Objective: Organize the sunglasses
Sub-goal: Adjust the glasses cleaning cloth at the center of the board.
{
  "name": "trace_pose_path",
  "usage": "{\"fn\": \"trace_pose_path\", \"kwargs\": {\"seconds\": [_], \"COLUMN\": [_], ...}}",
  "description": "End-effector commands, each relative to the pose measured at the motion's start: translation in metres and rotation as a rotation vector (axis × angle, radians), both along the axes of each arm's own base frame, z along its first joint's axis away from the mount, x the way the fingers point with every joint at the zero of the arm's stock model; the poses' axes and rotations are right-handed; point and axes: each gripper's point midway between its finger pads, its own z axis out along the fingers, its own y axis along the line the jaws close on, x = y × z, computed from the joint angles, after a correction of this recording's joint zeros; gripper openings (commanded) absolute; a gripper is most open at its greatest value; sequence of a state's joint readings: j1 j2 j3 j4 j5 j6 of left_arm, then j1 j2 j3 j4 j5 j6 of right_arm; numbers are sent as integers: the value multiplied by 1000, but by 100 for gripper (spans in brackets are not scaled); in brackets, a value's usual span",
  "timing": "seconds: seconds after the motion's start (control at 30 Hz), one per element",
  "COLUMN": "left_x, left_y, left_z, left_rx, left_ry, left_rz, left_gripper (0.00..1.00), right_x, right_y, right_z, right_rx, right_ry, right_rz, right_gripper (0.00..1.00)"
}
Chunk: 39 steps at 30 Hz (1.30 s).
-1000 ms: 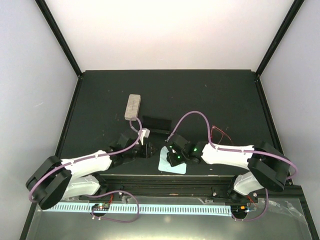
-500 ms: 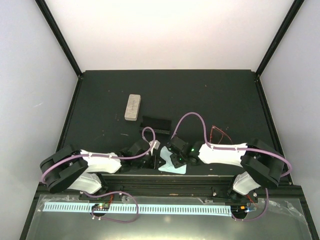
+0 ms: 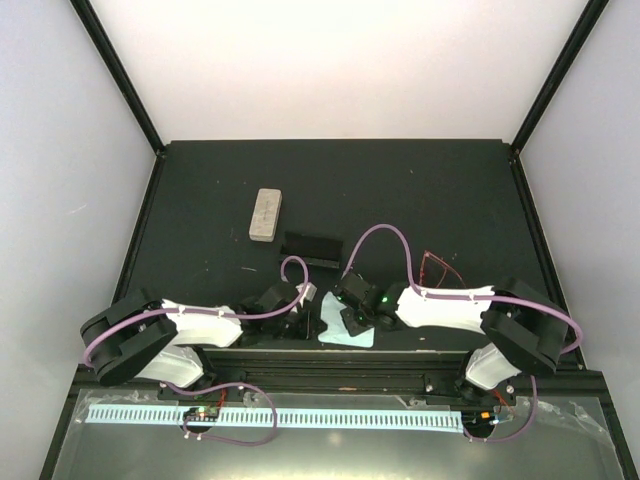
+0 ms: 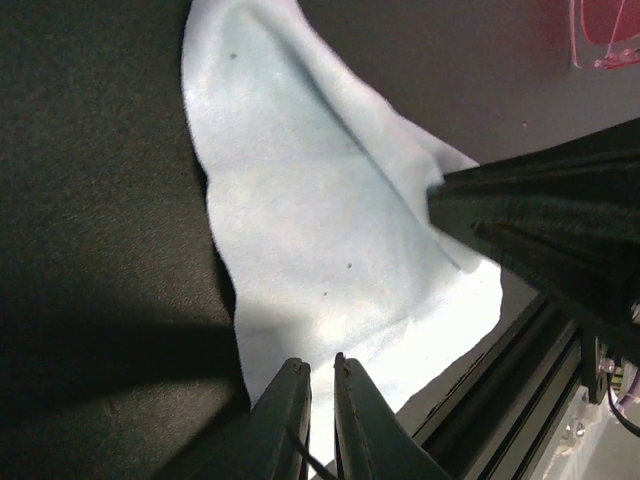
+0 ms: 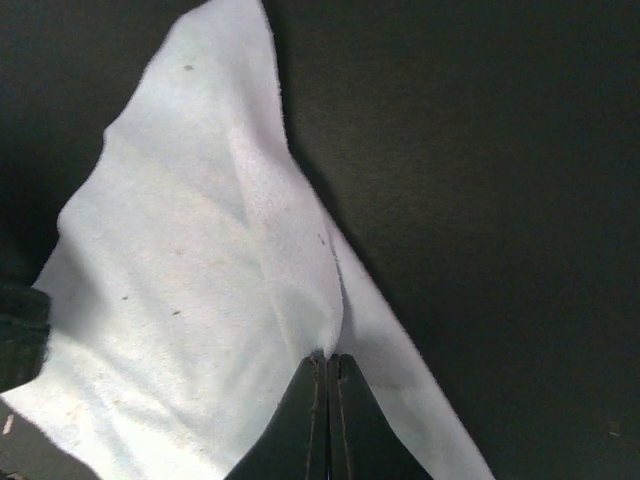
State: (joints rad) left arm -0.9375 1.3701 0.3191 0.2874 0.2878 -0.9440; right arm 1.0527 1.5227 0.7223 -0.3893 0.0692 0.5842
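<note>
So far nothing looks sorted: the thin red wire-framed sunglasses (image 3: 440,268) lie loose on the dark table (image 3: 400,190), right of the light blue cloth (image 5: 190,270) — you have no black pair in view. Your right gripper (image 5: 327,362) pinches a fold of the cloth. The left gripper (image 4: 318,365) is nearly closed at the cloth's edge, hold unclear. Both crowd the near black rail (image 3: 330,355) — open room lies farther back.

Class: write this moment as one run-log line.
right gripper: shut on light blue cloth | left gripper: near-closed at cloth edge, grip unclear | red sunglasses: lying free, ungripped
</note>
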Motion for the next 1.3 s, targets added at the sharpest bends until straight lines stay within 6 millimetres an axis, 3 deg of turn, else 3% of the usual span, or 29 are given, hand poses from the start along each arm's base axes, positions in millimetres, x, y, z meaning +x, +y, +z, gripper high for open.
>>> {"fn": "trace_pose_path", "kwargs": {"seconds": [0.0,0.37,0.53,0.7,0.9,1.1,1.27], "left_x": [-2,-2,-1,5,20,49,70], "left_y": [7,4,0,2,-4,-10,-11], "left_z": [-9,-5,5,15,24,28,26], "left_rx": [36,28,1,-4,-2,77,169], "left_ry": [18,3,-28,-74,-115,-187,-240], "left_rz": [19,1,-17,1,28,75,95], "left_gripper": [6,6,8,13,15,14,14], "right_x": [23,67,76,62,29,21,10], "right_y": [-12,-31,-44,-37,-7,-14,-33], "right_z": [19,29,34,41,19,-2,-15], "right_rx": [-38,-173,-232,-135,23,3,-39], "right_ry": [-109,-261,-311,-261,-67,-18,12], "right_rz": [-92,-174,-227,-196,-93,-133,-173], "right_gripper": [1,5,29,31,29,25,24]}}
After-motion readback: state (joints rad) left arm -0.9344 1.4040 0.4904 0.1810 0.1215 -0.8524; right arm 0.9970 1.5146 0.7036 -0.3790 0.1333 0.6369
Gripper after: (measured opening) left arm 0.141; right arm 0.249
